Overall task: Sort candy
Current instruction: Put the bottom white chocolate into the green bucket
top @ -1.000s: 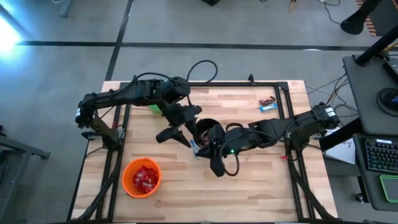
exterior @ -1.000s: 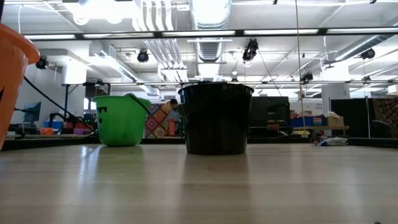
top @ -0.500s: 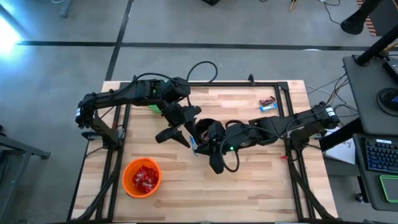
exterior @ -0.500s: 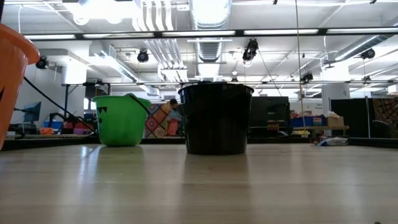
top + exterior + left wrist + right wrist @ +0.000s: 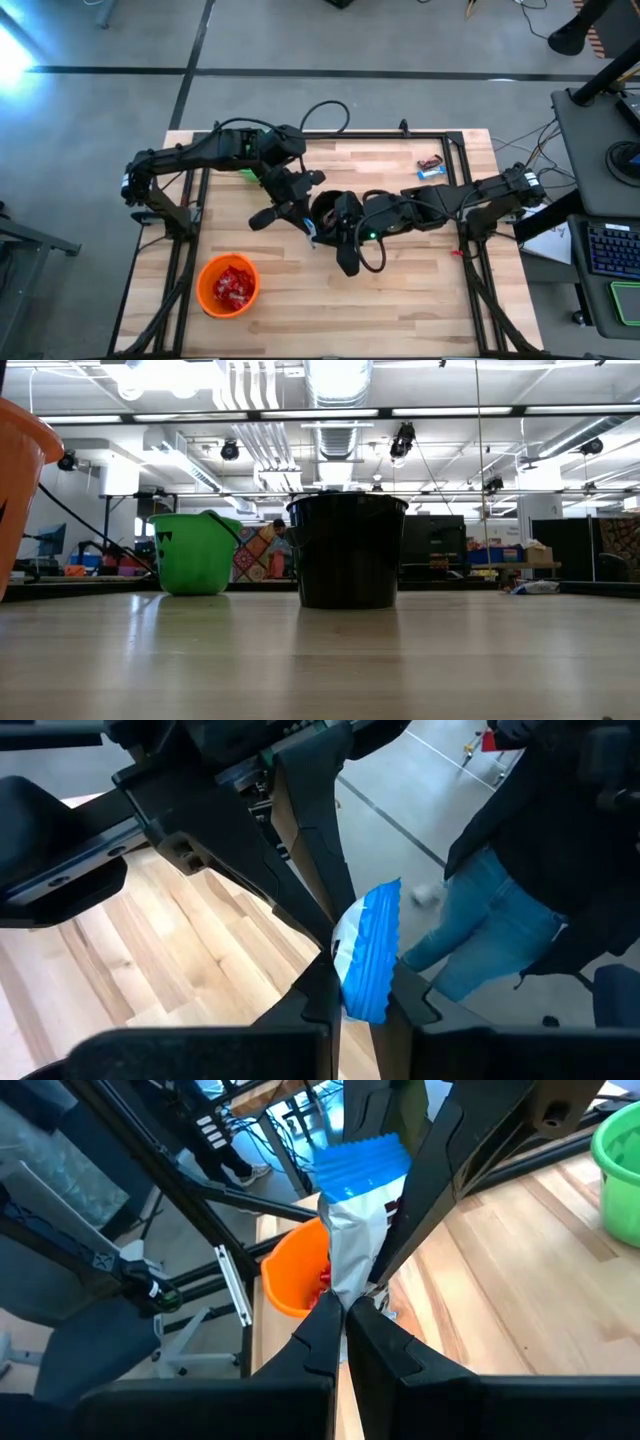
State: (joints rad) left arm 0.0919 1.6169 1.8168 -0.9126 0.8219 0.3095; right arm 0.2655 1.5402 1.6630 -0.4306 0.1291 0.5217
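Observation:
A blue-and-white candy [image 5: 312, 234] hangs in the air between my two grippers, beside the black cup [image 5: 324, 203] at mid-table. My left gripper [image 5: 304, 224] comes in from the left and is shut on it. From the right, my right gripper [image 5: 319, 239] is shut on it too. The left wrist view shows the candy [image 5: 366, 952] between my left fingers. In the right wrist view the candy [image 5: 352, 1230] stands up from my right fingers. The low view shows neither gripper. My left gripper pinches the candy's blue part [image 5: 364, 998] between its two fingers [image 5: 318, 1003], which slant slightly downward from the table's left. The candy is lifted clear of the table, and its crimped blue end [image 5: 384, 900] sticks out beyond the fingers. My right gripper pinches the candy's white lower end [image 5: 345, 1292] between its two fingers [image 5: 322, 1330], coming nearly level from the table's right. The candy stands up past the fingertips, its crimped blue end [image 5: 360, 1162] free, clear of the table.
The orange cup [image 5: 228, 284] with red candy stands near the front left. The green cup [image 5: 195, 553] sits at the far left, under my left arm. Two more candies [image 5: 430, 167] lie at the far right. A person's legs [image 5: 480, 920] show beyond the table.
My left gripper has shut onto the candy that my right gripper holds; its fingers stood wide apart a second ago. Both arms have stayed almost in place, and the candy has kept its place in the air.

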